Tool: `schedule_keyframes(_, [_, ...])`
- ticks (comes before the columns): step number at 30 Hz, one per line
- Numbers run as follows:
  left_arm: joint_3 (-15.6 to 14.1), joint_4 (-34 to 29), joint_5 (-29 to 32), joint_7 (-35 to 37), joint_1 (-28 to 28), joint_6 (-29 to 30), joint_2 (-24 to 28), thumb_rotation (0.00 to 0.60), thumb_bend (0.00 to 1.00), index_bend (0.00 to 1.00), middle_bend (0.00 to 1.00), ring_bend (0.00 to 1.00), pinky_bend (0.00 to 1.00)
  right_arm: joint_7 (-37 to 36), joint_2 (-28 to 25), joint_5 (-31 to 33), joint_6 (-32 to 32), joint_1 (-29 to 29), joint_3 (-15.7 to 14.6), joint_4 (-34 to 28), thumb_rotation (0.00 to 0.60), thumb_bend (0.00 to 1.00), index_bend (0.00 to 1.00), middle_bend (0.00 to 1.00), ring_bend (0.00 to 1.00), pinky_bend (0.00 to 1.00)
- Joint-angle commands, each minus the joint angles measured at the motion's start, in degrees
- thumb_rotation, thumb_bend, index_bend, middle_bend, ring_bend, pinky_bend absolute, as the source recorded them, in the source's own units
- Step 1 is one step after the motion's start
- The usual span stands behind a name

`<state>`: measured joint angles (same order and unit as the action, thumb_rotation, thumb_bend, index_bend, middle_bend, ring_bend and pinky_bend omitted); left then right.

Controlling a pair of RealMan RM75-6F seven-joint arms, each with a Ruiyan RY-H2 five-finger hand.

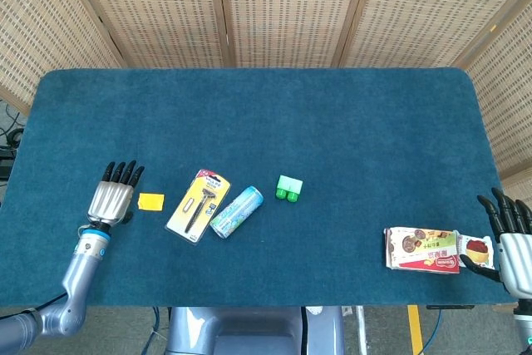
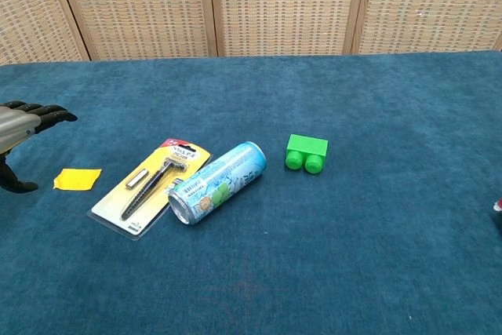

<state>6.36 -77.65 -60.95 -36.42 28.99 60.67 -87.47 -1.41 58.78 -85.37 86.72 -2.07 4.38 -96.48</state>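
- The left hand [image 1: 110,199] hovered low over the blue worktop [image 1: 349,122], fingers straight and apart, holding nothing.
- Just to its right, close to the fingertips but apart from them, lay a small yellow square [image 1: 150,201], flat on the cloth.
- To take it well, I judged the hand should come down over the square with thumb and a fingertip either side, since so thin a piece offers little edge; pressing and sliding it slightly on the pile might lift a corner.
- A carded razor pack [image 1: 198,205] lay just beyond the square, and a can [image 1: 237,211] on its side touched or nearly touched that pack; a wide sweep could nudge both.
- A green brick [image 1: 289,188] stood well apart.
- The right hand [image 1: 514,245] hung still well above the worktop's near right corner, fingers spread and empty, just beside a snack packet [image 1: 421,249].
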Motion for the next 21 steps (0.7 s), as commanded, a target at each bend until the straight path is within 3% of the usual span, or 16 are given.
schedule_keyframes(1, [-0.21, 1.64, 0.27, 0.54, 0.41, -0.63, -1.34, 0.6, 0.25, 0.0, 0.0, 0.0, 0.0, -0.16, 0.0, 0.12, -0.03, 0.0, 0.06, 0.11, 0.6, 0.16, 0.09, 0.0, 0.0, 0.0])
schedule_keyframes(21, [-0.31, 5.12, 0.27, 1.45, 1.49, -0.67, -3.94, 0.6, 0.26, 0.0, 0.0, 0.0, 0.0, -0.62, -0.14, 0.02, 0.14, 0.05, 0.07, 0.02, 0.6, 0.16, 0.09, 0.0, 0.0, 0.0])
